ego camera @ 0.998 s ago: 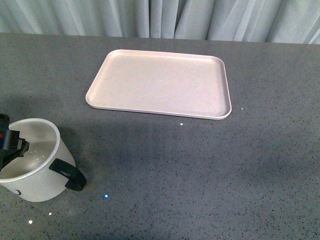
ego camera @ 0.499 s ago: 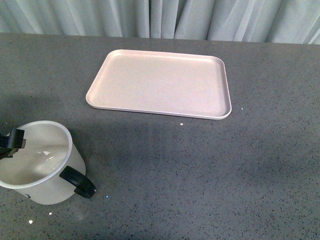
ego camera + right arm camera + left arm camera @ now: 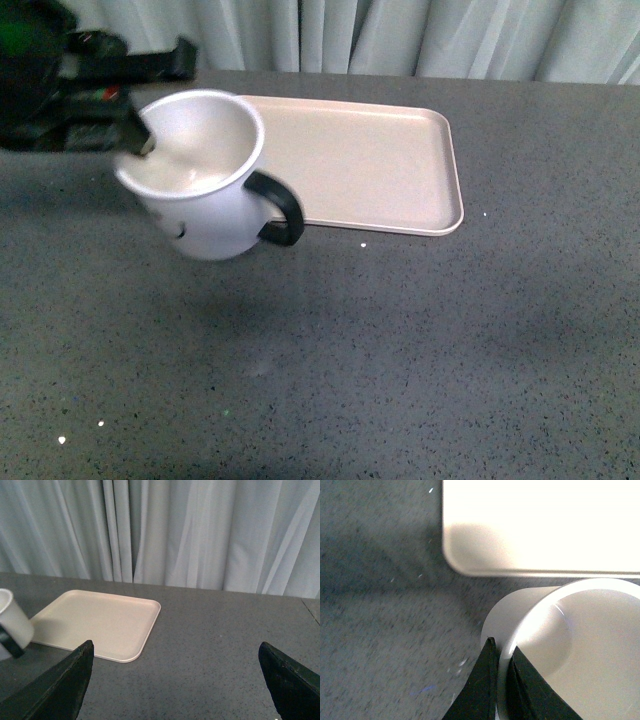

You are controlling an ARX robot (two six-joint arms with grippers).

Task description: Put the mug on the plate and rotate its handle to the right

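The white mug (image 3: 200, 185) hangs in the air, tilted, over the table just in front of the plate's left end. Its black handle (image 3: 278, 208) points right and toward me. My left gripper (image 3: 140, 140) is shut on the mug's left rim, one finger inside, one outside, as the left wrist view (image 3: 501, 667) shows on the mug (image 3: 580, 645). The pale pink plate (image 3: 380, 165) lies flat on the table at the back; it also shows in the left wrist view (image 3: 540, 525) and right wrist view (image 3: 100, 622). My right gripper (image 3: 175, 680) is open and empty, well away from the plate.
The grey speckled table (image 3: 400, 360) spreads around the plate. Pale curtains (image 3: 400, 35) hang behind the table's far edge. The mug's edge shows at the left of the right wrist view (image 3: 12, 622).
My left gripper has lifted the mug off the table at the front left and carried it up and back toward the plate. The handle now points more to the right.
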